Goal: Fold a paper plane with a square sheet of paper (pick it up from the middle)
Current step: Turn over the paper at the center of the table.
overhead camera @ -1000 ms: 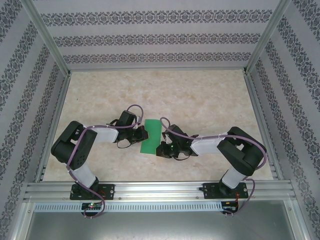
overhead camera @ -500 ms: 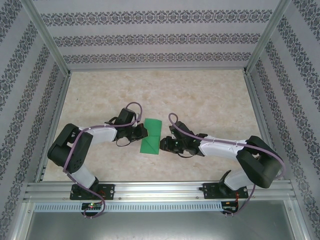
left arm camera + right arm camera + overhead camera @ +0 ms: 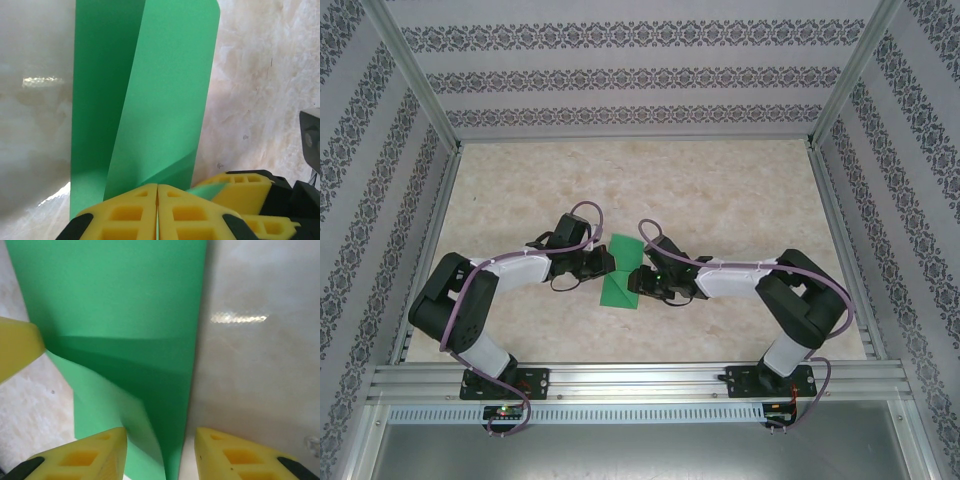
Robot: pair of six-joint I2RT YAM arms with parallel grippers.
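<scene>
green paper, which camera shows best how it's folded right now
Left wrist: it shows the green paper close up, a lighter flap lifted off the darker flat layer and pinched in the left end effector. Top external shows it small, between the two arms. Right wrist shows a cropped stretch with a shadowed crease.

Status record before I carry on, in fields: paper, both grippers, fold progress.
paper: green sheet on the table between the two arms, folded over lengthwise, upper flap not lying flat
left gripper: shut on the paper's left edge
right gripper: open, straddling the paper's right edge, not gripping
fold progress: long narrow shape, no pointed nose yet
</scene>
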